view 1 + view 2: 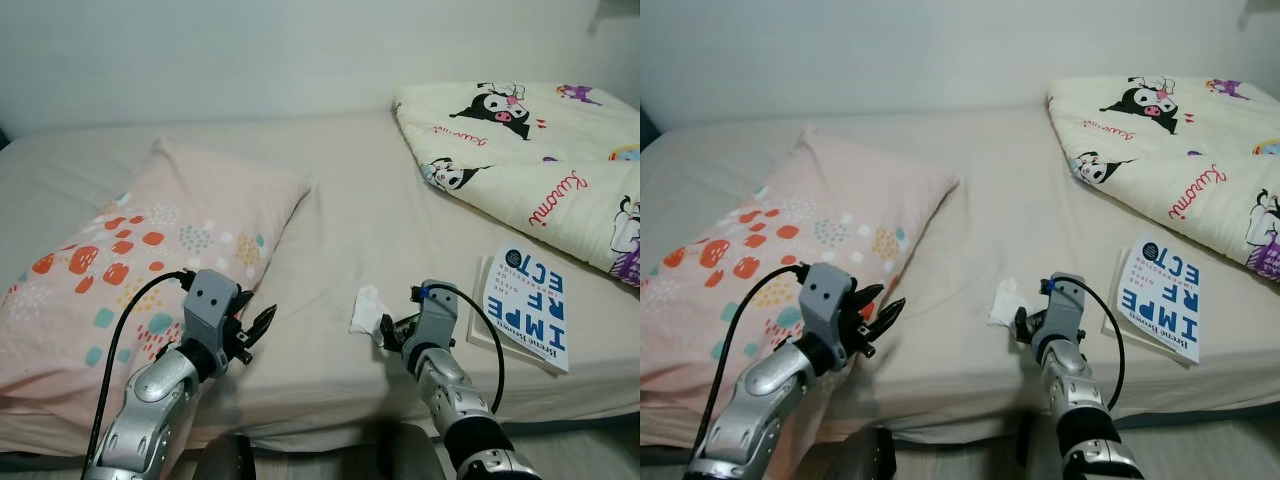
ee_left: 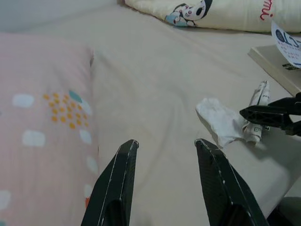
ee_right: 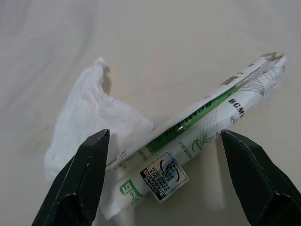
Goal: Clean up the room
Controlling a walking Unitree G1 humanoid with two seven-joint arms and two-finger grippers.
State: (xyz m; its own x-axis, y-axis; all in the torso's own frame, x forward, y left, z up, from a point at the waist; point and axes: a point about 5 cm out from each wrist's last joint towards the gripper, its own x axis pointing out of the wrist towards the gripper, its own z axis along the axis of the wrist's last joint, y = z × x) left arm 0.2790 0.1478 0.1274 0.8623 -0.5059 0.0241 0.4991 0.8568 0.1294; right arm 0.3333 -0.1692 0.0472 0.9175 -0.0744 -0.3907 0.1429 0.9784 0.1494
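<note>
Since our right gripper sits wide open around the wrapper and crumpled tissue on the bed, we'd lower, then pinch both. Left gripper hovers open too.

A crumpled white tissue lies on the beige bed sheet, touching a flattened white-and-green printed tube wrapper that rests on its side just beside it.
</note>
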